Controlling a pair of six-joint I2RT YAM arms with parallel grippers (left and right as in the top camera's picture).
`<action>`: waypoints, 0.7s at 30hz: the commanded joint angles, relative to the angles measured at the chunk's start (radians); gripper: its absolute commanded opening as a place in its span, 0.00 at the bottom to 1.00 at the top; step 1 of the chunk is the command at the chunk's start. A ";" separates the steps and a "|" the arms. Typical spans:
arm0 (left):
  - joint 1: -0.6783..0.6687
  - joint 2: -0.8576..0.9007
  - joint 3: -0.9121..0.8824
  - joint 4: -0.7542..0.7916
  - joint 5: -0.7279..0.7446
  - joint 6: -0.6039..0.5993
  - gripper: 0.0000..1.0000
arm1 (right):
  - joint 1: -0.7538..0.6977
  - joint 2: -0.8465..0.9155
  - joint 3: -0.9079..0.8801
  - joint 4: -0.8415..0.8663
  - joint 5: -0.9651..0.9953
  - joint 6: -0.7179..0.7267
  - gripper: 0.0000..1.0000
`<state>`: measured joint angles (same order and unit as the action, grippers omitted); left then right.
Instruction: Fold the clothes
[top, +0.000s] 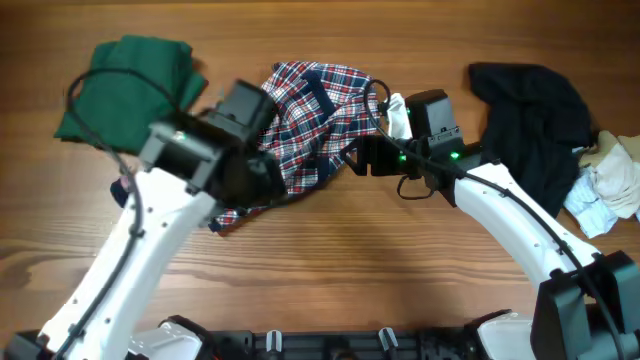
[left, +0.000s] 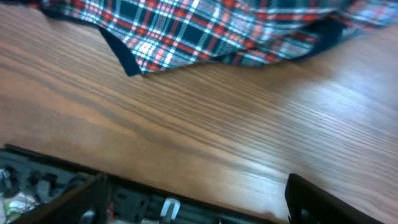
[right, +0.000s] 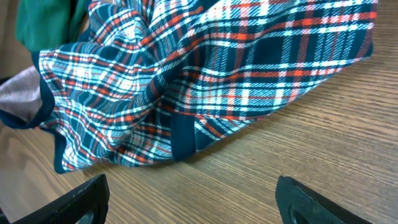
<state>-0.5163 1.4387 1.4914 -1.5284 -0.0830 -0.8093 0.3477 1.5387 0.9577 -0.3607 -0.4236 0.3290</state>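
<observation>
The plaid garment (top: 315, 120) of the clothes lies crumpled at the table's middle back, its navy trim showing. In the left wrist view it (left: 205, 31) lies beyond my left gripper (left: 199, 211), which hangs open over bare wood with nothing between its fingers. From overhead the left gripper (top: 265, 178) sits over the garment's near left part. My right gripper (top: 352, 158) is at the plaid's right edge. In its wrist view that gripper (right: 193, 205) is open just short of the plaid hem (right: 217, 74), empty.
A dark green garment (top: 130, 85) lies at the back left, and it shows again in the right wrist view (right: 43, 25). A black garment (top: 535, 120) lies at the back right, with beige and pale pieces (top: 610, 180) beside it. Bare wooden table (top: 360, 270) fills the front.
</observation>
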 joint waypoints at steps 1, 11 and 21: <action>-0.051 0.001 -0.209 0.109 -0.060 -0.251 0.87 | -0.017 -0.023 0.000 -0.007 -0.019 -0.043 0.87; 0.013 0.002 -0.580 0.563 -0.101 -0.620 0.77 | -0.026 -0.023 0.000 -0.045 -0.026 -0.065 0.87; 0.153 0.004 -0.665 0.730 -0.203 -0.621 0.71 | -0.026 -0.022 0.000 -0.059 -0.053 -0.146 0.88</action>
<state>-0.3927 1.4448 0.8856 -0.7994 -0.2352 -1.4090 0.3237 1.5387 0.9577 -0.4160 -0.4526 0.2100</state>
